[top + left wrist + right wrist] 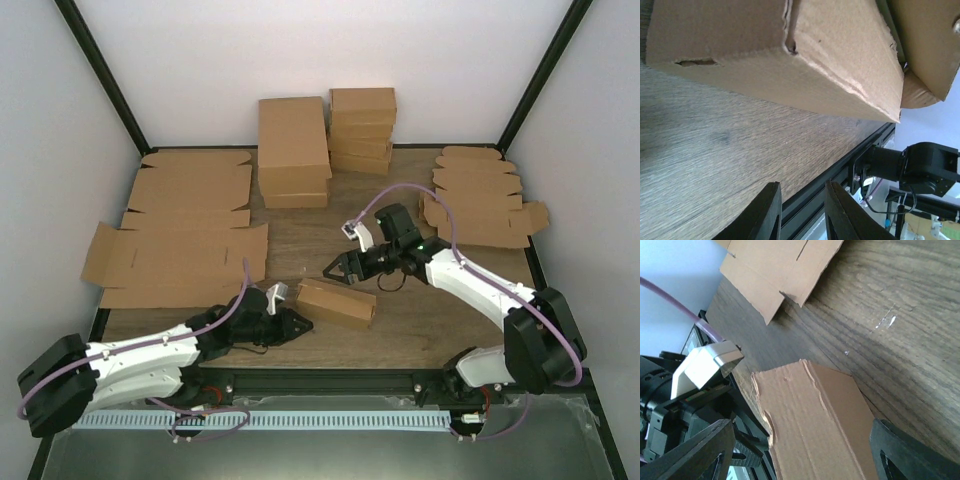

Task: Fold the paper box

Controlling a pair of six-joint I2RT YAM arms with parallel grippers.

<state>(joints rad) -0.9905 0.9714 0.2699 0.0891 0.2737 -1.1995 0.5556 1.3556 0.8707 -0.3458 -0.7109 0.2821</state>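
The paper box (338,303), a small brown folded carton, lies on the wooden table near the front edge. My left gripper (303,325) sits low at the box's left end. In the left wrist view its fingers (771,210) stand a narrow gap apart over bare wood with nothing between them, and the box (790,50) lies just beyond the tips. My right gripper (340,272) hovers over the box's far side. In the right wrist view its jaws are spread wide either side of the box (815,425), and the left finger (700,450) is apart from the cardboard.
Flat cardboard blanks (180,250) cover the left of the table, and more blanks (480,200) lie at the right. Stacks of folded boxes (293,150) stand at the back. The black front rail (330,380) runs close behind the left gripper.
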